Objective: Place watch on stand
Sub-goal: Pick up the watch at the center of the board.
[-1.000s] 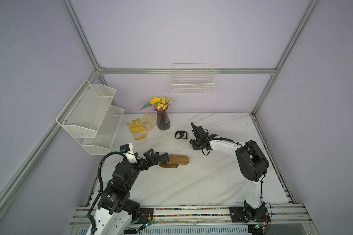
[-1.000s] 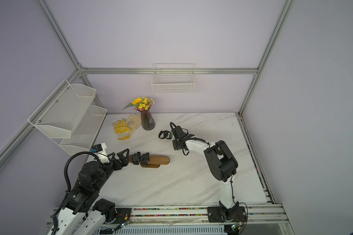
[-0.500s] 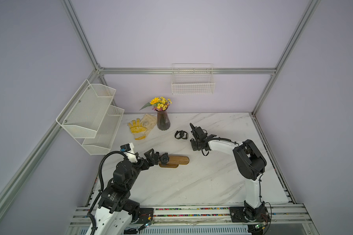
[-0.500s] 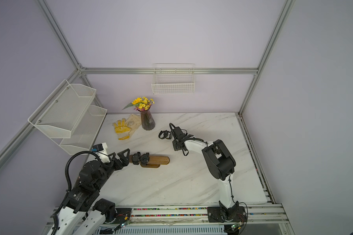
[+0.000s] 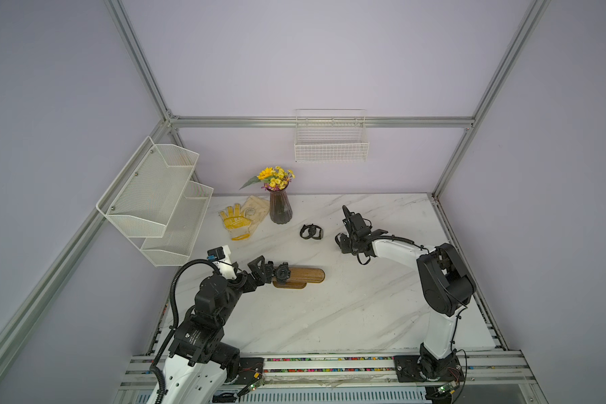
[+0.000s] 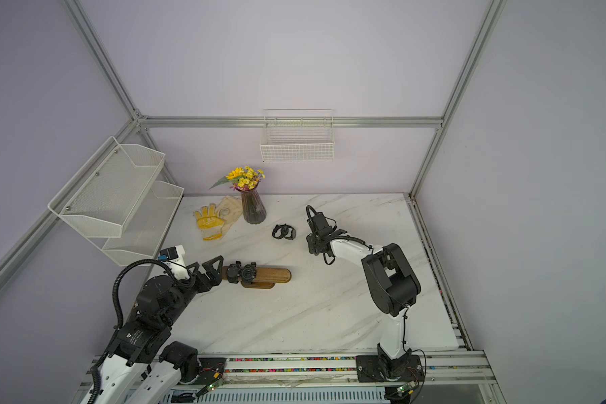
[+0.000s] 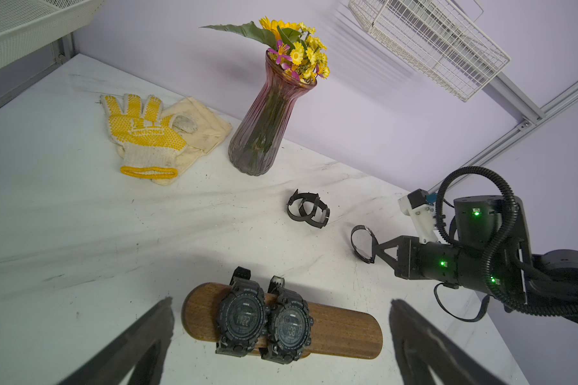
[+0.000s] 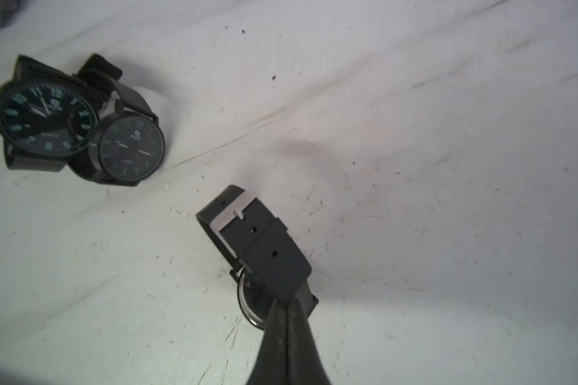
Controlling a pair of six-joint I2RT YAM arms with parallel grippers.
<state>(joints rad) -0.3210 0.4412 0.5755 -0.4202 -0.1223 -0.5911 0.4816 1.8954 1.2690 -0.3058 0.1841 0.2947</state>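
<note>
The wooden stand (image 7: 342,333) lies on the white table with two black digital watches (image 7: 242,321) strapped round its near end; it shows in both top views (image 5: 310,275) (image 6: 277,275). My left gripper (image 7: 281,301) is open just short of that end, holding nothing. My right gripper (image 8: 287,306) is shut on the strap of a black watch (image 8: 257,240) with a silver buckle, low over the table at the right (image 7: 361,243). I cannot tell whether its case touches the table. Two more black analog watches (image 8: 80,133) lie together nearby (image 5: 311,231).
A glass vase of yellow flowers (image 5: 280,206) and a yellow glove on a cloth (image 5: 237,220) sit at the back of the table. A white mesh shelf (image 5: 154,199) hangs on the left wall, a wire basket (image 5: 331,140) on the back wall.
My right gripper's jaws have closed onto the watch strap, and the right arm has shifted slightly. The left arm and the stand have not moved.
</note>
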